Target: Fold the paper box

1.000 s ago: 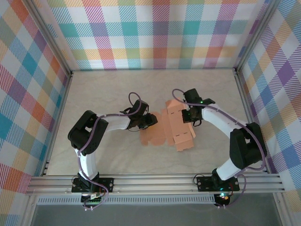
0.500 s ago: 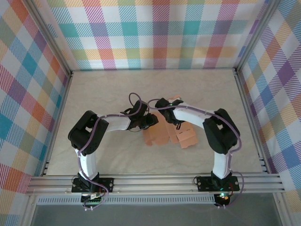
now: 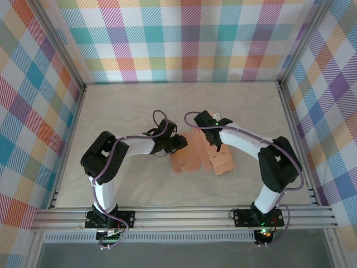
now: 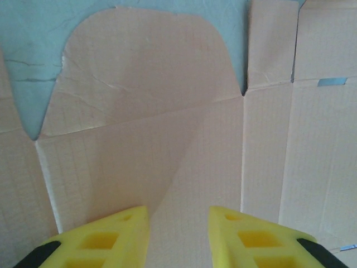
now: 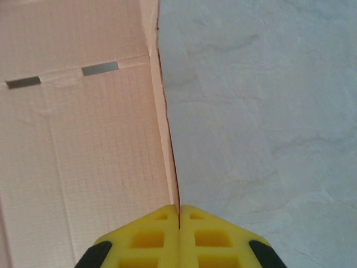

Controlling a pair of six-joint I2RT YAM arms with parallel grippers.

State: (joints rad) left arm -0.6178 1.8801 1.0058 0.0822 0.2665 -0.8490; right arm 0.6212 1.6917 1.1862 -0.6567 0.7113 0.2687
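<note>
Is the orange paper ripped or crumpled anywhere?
I can't see any rip, but it is a bit crumpled. The paper box has wrinkle lines across its big rounded flap, mostly toward the flap's left side in the left wrist view. The rest of the card looks mostly smooth, with neat fold lines.

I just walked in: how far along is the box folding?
Early. The box is mostly a flat sheet; its rounded flap lies unfolded. In hand: the right gripper is shut on one side edge, the left gripper sits open over a panel. Left: raising the walls, tucking the flaps.
</note>
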